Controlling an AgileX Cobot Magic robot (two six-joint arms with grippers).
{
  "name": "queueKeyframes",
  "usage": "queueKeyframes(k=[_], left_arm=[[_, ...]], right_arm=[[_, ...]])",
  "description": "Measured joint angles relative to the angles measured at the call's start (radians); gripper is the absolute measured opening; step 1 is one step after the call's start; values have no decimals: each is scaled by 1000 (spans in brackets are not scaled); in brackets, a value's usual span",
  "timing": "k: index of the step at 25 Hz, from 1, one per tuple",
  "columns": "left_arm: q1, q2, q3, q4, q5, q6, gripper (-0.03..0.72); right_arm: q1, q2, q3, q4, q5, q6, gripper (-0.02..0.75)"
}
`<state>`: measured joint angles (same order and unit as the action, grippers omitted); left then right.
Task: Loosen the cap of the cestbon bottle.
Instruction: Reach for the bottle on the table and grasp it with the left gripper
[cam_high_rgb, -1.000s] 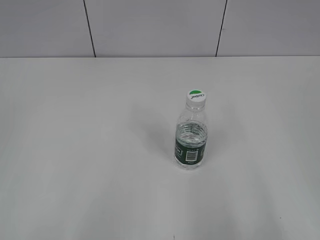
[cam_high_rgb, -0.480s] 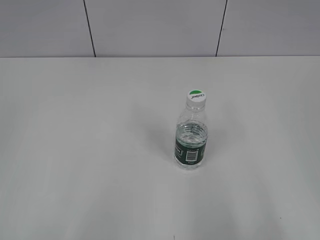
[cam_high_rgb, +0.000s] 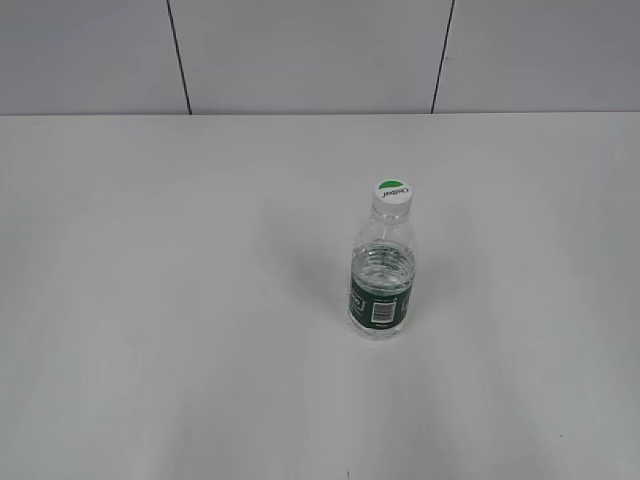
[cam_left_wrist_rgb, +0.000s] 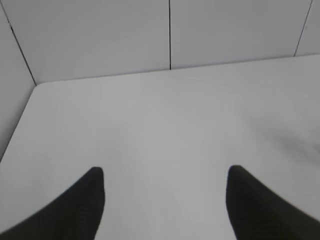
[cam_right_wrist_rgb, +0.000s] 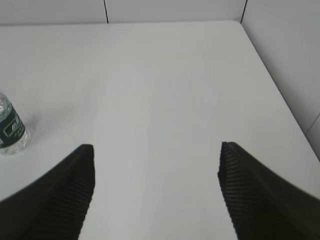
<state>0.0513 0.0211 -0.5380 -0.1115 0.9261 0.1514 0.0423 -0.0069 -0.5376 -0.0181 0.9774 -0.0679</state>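
Nothing started: bottle is standing upright mid-worktop, cap sitting on, untouched. Left pincer and right pincer are both hanging wide apart, empty, well clear. Gripping and twisting are all pending.

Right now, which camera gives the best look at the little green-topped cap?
The exterior view: the cap shows whole on top of the upright bottle, lettering facing up. The right wrist view catches only the bottle's lower part at its left edge, no cap. The left wrist view shows neither.
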Motion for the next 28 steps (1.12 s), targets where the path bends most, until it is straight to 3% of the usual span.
queueKeyframes(k=[11, 20, 28], left_arm=[[-7, 179, 118, -73, -449, 0, 463], [-199, 363, 270, -42, -779, 0, 463], [-222, 703, 270, -41, -1042, 1, 463]], right_arm=[[0, 134, 57, -9, -322, -15, 584], [0, 322, 71, -11, -535, -39, 558], [0, 488, 125, -14, -812, -50, 556]])
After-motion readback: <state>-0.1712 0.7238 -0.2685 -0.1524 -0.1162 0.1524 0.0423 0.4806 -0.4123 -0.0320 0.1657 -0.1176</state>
